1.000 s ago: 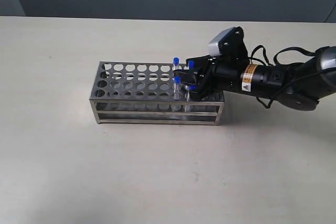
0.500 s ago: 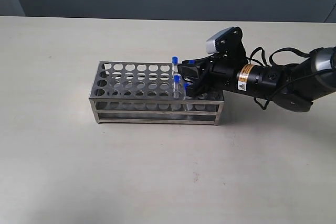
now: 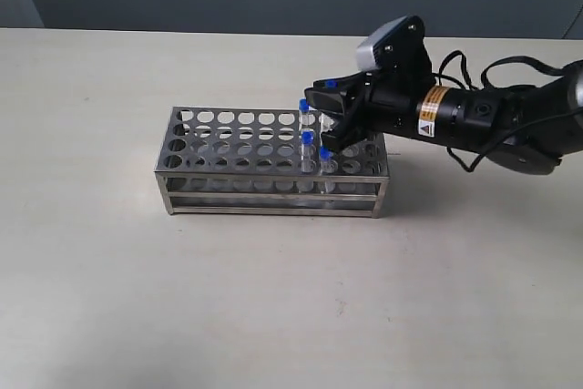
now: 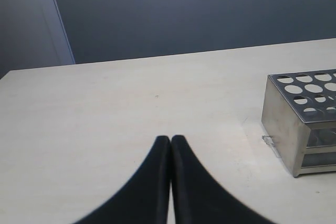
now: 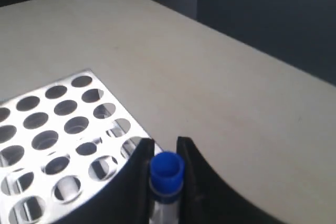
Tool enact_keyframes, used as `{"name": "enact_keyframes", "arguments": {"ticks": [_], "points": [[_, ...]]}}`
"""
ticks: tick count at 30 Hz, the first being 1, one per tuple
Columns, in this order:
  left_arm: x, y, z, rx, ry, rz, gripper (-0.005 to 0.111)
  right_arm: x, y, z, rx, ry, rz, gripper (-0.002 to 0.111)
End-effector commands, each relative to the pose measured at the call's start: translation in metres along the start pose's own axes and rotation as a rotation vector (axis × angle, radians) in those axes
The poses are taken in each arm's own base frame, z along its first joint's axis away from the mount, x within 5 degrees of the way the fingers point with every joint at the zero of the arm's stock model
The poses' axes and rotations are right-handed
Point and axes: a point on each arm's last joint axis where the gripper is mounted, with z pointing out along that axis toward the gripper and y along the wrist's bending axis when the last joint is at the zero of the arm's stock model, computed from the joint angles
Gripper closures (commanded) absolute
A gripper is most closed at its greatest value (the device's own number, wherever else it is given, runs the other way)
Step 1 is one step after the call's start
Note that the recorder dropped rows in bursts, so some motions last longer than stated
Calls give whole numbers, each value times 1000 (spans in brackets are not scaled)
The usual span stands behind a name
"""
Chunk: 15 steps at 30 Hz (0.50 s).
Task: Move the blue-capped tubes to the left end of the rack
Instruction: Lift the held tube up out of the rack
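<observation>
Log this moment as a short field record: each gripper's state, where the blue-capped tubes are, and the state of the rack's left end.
right gripper: jaws shut on a blue-capped tube, above the right end of the rack
left gripper: jaws shut, holding nothing, over the table
other blue-capped tubes: three visible, seated in the rack's right part
rack's left end: holes hold no tubes
task status: no tube at the left end yet
</observation>
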Motion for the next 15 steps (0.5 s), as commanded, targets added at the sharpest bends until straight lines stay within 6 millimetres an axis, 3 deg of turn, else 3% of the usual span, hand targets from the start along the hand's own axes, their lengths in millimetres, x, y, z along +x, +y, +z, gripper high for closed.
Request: {"name": "enact_keyframes", "arguments": {"ticks": [1, 6, 9, 15], "points": [[-2, 0, -1, 3, -12, 0, 106, -25, 4, -9, -4, -53, -56, 109], [-2, 0, -1, 3, -12, 0, 106, -55, 10, -22, 2, -127, -93, 109], [-2, 0, -1, 3, -12, 0, 106, -70, 18, -19, -28, -162, -107, 109], [-2, 0, -1, 3, -12, 0, 106, -104, 54, 30, -83, -138, -194, 109]]}}
